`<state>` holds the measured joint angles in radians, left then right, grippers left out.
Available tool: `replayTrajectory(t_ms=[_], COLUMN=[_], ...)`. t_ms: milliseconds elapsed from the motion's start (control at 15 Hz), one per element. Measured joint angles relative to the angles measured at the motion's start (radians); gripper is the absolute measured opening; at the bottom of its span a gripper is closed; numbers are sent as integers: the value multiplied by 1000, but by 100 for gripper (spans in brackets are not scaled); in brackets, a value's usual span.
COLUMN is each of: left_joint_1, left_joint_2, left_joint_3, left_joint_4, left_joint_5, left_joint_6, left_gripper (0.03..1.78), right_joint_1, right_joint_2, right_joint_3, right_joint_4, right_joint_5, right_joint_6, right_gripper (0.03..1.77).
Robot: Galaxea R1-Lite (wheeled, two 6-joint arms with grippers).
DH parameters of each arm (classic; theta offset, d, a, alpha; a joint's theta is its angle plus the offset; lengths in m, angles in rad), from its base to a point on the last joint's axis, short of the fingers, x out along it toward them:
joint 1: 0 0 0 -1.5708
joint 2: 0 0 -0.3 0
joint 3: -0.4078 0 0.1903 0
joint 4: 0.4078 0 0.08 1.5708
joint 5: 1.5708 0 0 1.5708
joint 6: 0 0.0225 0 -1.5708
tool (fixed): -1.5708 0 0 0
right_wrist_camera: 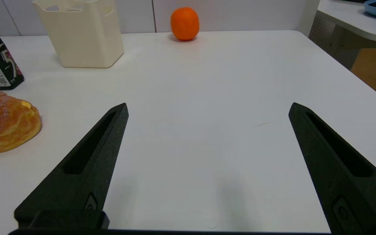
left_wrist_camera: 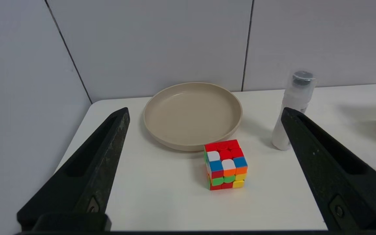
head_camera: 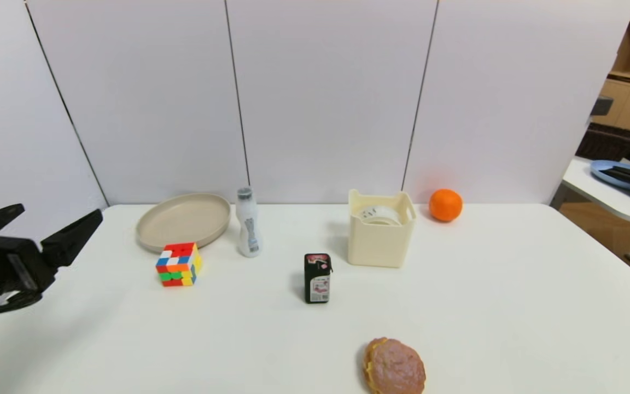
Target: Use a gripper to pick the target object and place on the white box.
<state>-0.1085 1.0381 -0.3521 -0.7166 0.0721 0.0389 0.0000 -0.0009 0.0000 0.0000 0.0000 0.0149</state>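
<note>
Translucent white plastic spool (head_camera: 381, 215), judged light, stiff and slick, best pinched across its flanges, lies inside the white box (head_camera: 380, 243), well right of the empty, spread left hand (head_camera: 47, 227).

White surface (head_camera: 484, 306). Cream-white box (head_camera: 380, 243), white translucent spool (head_camera: 381, 215) inside. Beige plate (head_camera: 184, 220). White bottle (head_camera: 249, 224), grey cap, grey label print. Cube (head_camera: 179, 265): red, orange, blue, green, yellow, white squares. Black carton (head_camera: 317, 277), pink-white print. Orange fruit (head_camera: 445, 204). Brown-pink bun (head_camera: 394, 366), yellow edge. Black left pincer (head_camera: 60, 229); black right pincer (right_wrist_camera: 207, 109).
</note>
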Motion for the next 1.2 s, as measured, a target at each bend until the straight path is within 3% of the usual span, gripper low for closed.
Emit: replayTrajectory(t_ms=[200,667,800,1200], left_joint_1=[5,28,32,112], left_joint_2=[-202,-666,-724,-836], left_joint_3=[117,284,335,352], left_joint_4=[24,275,263,374], left_joint_5=[-32,-49,-53,-83], left_joint_6=[1,2,0,-4], left_gripper=[167,169,169,169], right_joint_1=[0,0,0,0], right_joint_2=[0,0,0,0], right_joint_3=[0,0,0,0], right_joint_4=[0,0,0,0], right_joint_5=[0,0,0,0], right_joint_6=[0,0,0,0], right_gripper=[170,170,170,170])
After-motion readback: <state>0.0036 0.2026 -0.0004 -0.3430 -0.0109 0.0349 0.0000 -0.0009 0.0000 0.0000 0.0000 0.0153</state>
